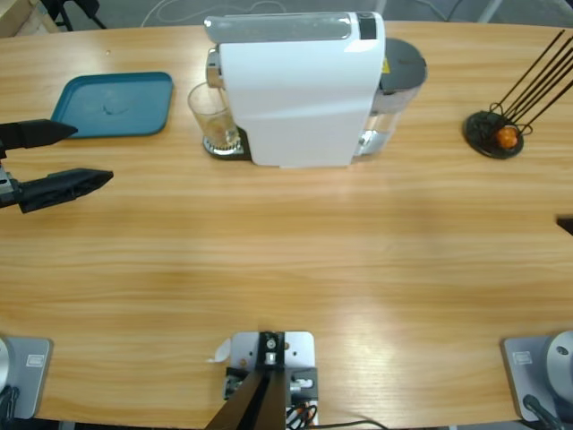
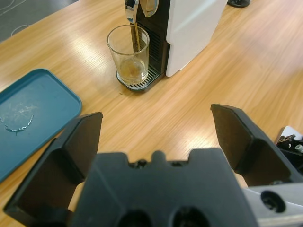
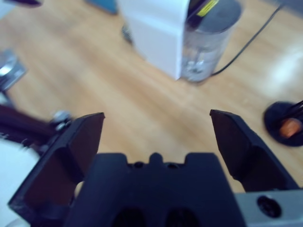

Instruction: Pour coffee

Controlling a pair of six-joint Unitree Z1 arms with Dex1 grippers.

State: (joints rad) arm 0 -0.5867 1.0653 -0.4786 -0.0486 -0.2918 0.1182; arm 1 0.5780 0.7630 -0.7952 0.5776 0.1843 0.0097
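Observation:
A clear glass stands on the drip grate under the spout of the white coffee machine. In the left wrist view a thin brown stream runs from the spout into the glass, and a shallow layer of coffee lies at its bottom. My left gripper is open at the table's left edge, well short of the glass and holding nothing. My right gripper is open too, empty, and faces the machine from a distance. In the high view only a black tip shows at the right edge.
A teal tray lies at the back left, beside my left gripper. A black wire capsule stand holding an orange capsule sits at the back right. The machine's water tank is on its right side.

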